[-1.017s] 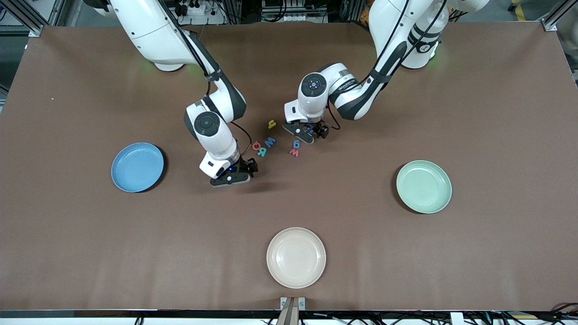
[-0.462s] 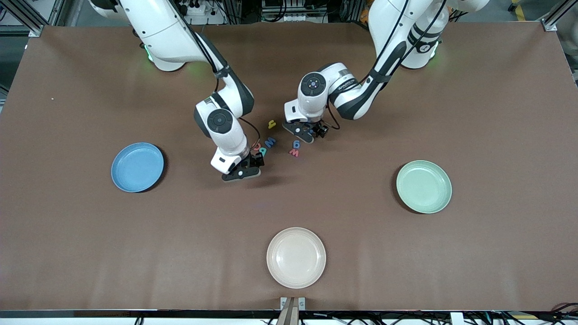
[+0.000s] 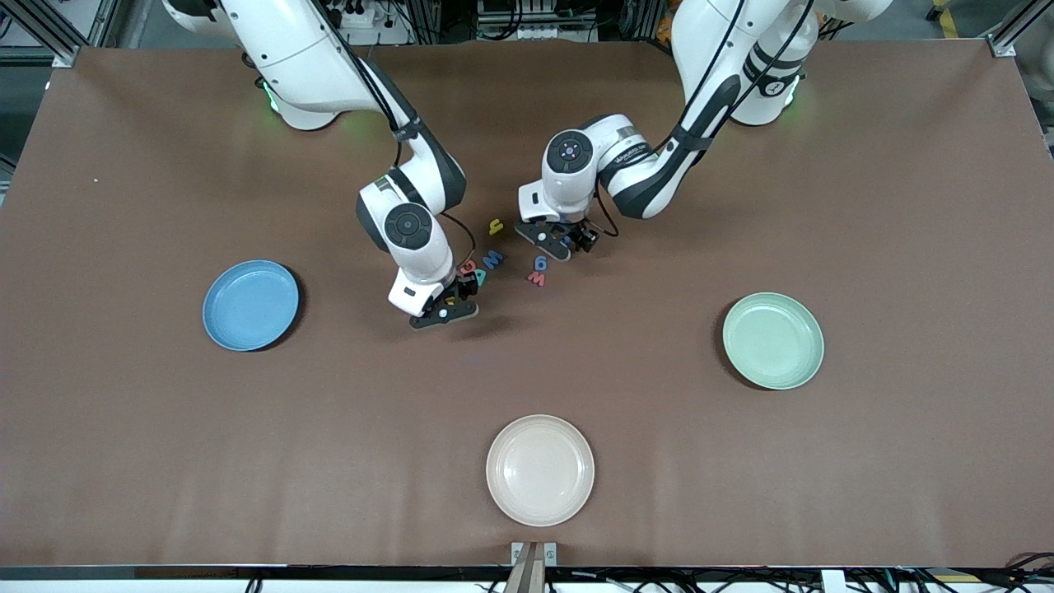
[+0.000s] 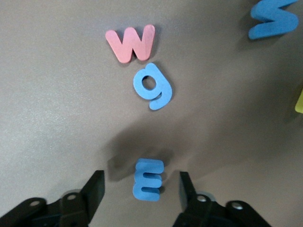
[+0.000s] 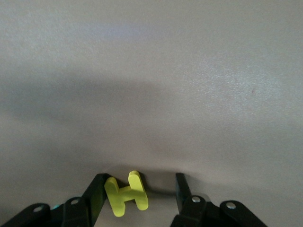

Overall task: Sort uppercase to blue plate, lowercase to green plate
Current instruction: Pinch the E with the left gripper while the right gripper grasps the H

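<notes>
Yellow foam capital H (image 5: pixel 126 193) is being bracketed by the right gripper (image 5: pixel 137 196), which has shifted across from bare table; fingers half-open, one touching, grip not confirmed. Small blue foam m/e letter (image 4: pixel 148 179) is being straddled by the left gripper (image 4: pixel 141 189), jaws narrowing, not touching. Blue plate (image 3: pixel 250 305) and green plate (image 3: pixel 772 340) are sitting well apart, nothing in them. Two pickups look imminent.
</notes>
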Available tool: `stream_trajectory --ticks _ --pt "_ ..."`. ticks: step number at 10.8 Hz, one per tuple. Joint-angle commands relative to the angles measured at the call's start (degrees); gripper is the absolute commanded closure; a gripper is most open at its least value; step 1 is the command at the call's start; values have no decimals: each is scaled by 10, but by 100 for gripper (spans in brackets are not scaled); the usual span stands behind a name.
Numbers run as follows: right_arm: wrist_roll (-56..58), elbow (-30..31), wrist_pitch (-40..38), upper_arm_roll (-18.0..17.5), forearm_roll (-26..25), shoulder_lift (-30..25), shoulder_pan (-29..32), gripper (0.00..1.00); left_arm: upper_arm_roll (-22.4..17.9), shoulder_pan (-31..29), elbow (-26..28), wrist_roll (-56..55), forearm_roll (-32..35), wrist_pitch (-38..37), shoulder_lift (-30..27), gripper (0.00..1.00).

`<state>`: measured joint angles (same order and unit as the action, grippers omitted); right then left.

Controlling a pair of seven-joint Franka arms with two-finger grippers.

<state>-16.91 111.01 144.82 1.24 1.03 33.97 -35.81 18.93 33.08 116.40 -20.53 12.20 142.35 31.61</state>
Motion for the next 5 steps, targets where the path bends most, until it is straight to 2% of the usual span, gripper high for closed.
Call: stream_trajectory --ticks 1,3,5 --pt "22 -2 -11 1 2 -3 1 48 -3 8 4 -21 20 5 -1 32" --pt "22 -2 -11 1 3 -3 1 62 -4 9 4 -21 20 4 -2 32" --pt "23 -3 -11 1 3 -3 3 84 -4 9 5 -21 20 4 1 32"
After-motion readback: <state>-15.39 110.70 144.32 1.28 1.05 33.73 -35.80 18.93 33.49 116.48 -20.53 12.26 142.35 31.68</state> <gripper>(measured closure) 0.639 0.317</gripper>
